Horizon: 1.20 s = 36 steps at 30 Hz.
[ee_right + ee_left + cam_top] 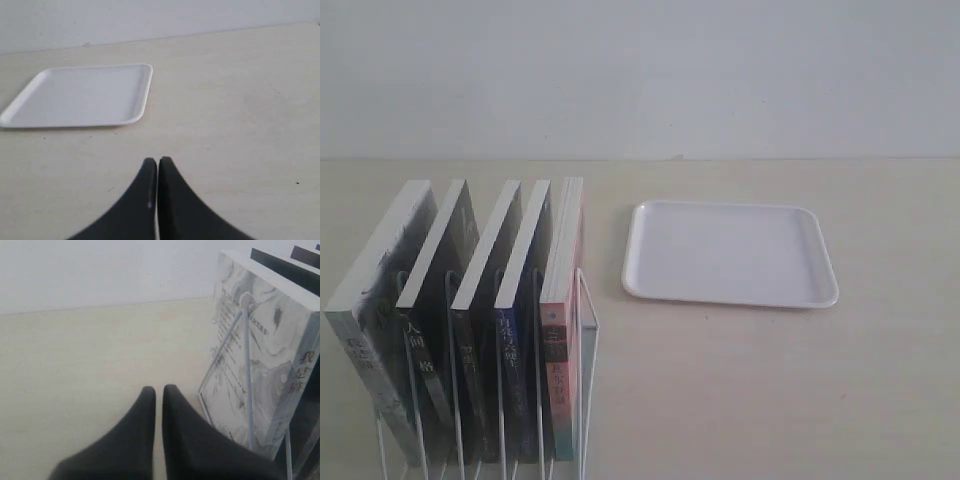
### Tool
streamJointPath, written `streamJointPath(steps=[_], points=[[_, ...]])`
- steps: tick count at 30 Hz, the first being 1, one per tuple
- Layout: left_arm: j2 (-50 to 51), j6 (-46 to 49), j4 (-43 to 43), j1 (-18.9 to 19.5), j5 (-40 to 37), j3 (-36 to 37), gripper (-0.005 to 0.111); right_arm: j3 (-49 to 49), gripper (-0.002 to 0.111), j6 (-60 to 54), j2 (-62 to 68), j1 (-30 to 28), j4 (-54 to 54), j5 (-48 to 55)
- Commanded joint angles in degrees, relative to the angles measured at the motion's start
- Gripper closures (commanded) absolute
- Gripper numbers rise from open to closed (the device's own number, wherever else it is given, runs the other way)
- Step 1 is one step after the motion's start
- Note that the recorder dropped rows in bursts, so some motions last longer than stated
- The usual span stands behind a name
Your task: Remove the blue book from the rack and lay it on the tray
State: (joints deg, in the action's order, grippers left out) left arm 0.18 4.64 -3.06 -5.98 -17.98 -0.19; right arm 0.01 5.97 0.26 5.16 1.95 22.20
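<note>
Pale tabletop (880, 400) is shown: the blue book (512, 345) is lodged in the rack (588, 330), lower left; the tray (730, 252) is bare. The left gripper (157, 390) and right gripper (157, 161) are closed, empty.

The left gripper (158, 390) and the right gripper (157, 161) each had two matte black fingers, wide at the base and narrowing to a rounded point.

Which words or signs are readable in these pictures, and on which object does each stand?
"我是猫": spine of the grey-white marbled book; last character faint.
"人间": spine of the black-covered book beside it; rest blurred.
Spines of the dark blue book and the others: too blurred.
No text on the white rectangular plastic tray.
</note>
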Motion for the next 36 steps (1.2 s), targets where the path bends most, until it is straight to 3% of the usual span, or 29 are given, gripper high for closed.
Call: streamJointPath(steps=[1, 14, 18, 19, 22, 26, 30, 33, 36], points=[[-0.2, -0.4, 0.0, 0.2, 0.0, 0.2, 0.102, 0.0, 0.108, -0.7, -0.3, 0.0, -0.5, -0.3], [-0.2, -0.4, 0.0, 0.2, 0.0, 0.2, 0.102, 0.0, 0.108, -0.9, -0.3, 0.0, -1.1, -17.4], [-0.2, -0.4, 0.0, 0.2, 0.0, 0.2, 0.102, 0.0, 0.108, -0.1, -0.3, 0.0, -1.1, -40.1], [-0.2, -0.4, 0.0, 0.2, 0.0, 0.2, 0.102, 0.0, 0.108, 3.1, -0.3, 0.0, -0.7, -50.2], [-0.2, -0.4, 0.0, 0.2, 0.0, 0.2, 0.102, -2.3, 0.108, 7.0, -0.3, 0.0, -0.7, -57.6], [-0.2, -0.4, 0.0, 0.2, 0.0, 0.2, 0.102, -24.0, 0.108, 9.3, 11.9, 0.0, -5.7, -25.4], [-0.2, -0.4, 0.0, 0.2, 0.0, 0.2, 0.102, -36.4, 0.108, 8.9, 30.0, 0.0, -3.5, 6.1], [-0.2, -0.4, 0.0, 0.2, 0.0, 0.2, 0.102, -39.5, 0.108, 6.0, 37.1, 0.0, 1.7, 19.8], [-0.2, -0.4, 0.0, 0.2, 0.0, 0.2, 0.102, -40.2, 0.108, 3.8, 42.1, 0.0, 7.0, 26.4]])
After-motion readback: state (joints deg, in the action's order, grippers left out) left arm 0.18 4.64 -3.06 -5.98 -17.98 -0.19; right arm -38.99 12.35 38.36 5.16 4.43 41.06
